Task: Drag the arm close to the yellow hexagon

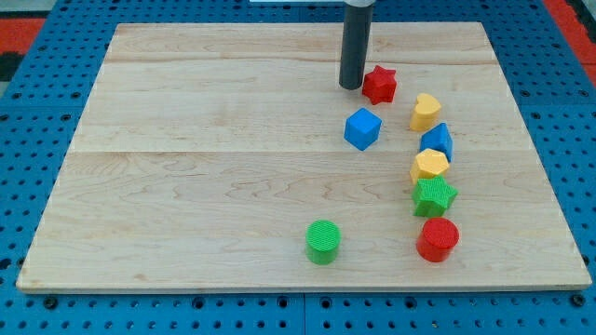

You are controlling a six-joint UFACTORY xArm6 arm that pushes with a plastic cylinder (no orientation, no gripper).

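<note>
Down at the far middle of the wooden board (186,186), my tip (350,87) rests just left of the red star (379,85), nearly touching it; being a bare rod, it has nothing to open or close, and its upper part is cut off by the view's top. The yellow hexagon (429,166) lies nearer and to the right, wedged between a blue block (437,141) and green star (434,196). A blue cube (362,128) sits between tip and hexagon. Another yellow block (426,112), a red cylinder (437,239) and a green cylinder (323,242) lie around.
</note>
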